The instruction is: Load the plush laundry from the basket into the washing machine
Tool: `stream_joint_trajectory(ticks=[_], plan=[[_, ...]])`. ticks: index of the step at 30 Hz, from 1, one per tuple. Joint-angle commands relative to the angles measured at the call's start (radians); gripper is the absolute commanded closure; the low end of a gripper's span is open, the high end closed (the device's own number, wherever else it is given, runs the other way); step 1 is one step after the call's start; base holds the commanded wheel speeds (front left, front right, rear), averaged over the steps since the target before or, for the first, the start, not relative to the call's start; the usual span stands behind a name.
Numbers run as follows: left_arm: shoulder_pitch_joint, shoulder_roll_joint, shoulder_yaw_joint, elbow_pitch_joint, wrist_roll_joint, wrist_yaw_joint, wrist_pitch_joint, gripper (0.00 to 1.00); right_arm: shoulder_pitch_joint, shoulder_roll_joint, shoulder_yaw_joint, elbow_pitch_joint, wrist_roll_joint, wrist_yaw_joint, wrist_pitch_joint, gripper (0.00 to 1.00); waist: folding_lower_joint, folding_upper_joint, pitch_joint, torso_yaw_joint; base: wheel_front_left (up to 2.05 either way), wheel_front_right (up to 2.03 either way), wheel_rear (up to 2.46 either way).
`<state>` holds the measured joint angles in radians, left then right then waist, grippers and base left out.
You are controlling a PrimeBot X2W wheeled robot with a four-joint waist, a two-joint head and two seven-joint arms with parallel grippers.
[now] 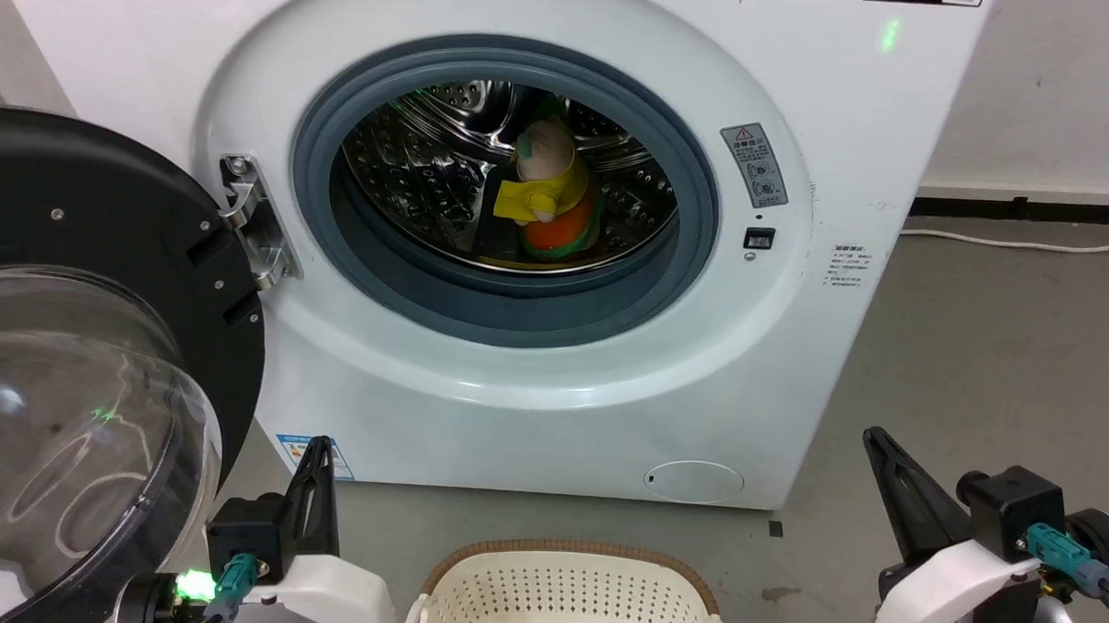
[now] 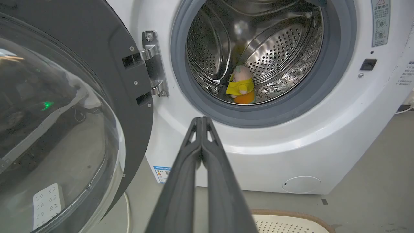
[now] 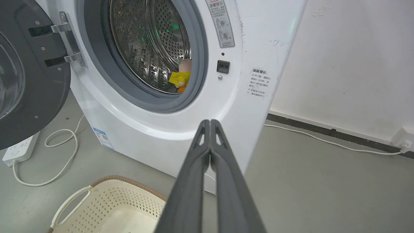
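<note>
The plush laundry stands upright in the drum of the washing machine, far ahead of both grippers. I read left gripper and right gripper fingers pressed together, empty. The open door lies nearer the left gripper.

The washing machine stands on the floor, with a wall behind it to the right. Its door is swung wide to the left, hung on a hinge at the left edge of the opening. Inside the drum the plush laundry rests on the bottom, upright as far as I can tell. The basket sits on the floor in front of the machine, apart from it. The left pincer is left of the basket, just beside the open door, and the right pincer is well off to the basket's right. A power strip lies on the floor under the door, its cable looping beside the machine.
</note>
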<state>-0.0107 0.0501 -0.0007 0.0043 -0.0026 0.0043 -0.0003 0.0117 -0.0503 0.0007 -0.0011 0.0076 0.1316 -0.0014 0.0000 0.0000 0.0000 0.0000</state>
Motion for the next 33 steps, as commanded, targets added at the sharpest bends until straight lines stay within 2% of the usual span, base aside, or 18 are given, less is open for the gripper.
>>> stream_joint_trajectory(ticks=[1,33], plan=[[0.011,0.000,0.001,-0.004,0.003,-0.004,0.000,1.00,-0.012,0.000,-0.001,0.001,-0.008,-0.001,0.001,1.00,0.0000,0.0000,0.000,0.000,0.00,0.00,0.00],[0.011,0.000,0.001,-0.004,0.003,-0.004,0.000,1.00,-0.012,0.000,-0.001,0.001,-0.008,-0.001,0.001,1.00,0.0000,0.0000,0.000,0.000,0.00,0.00,0.00]])
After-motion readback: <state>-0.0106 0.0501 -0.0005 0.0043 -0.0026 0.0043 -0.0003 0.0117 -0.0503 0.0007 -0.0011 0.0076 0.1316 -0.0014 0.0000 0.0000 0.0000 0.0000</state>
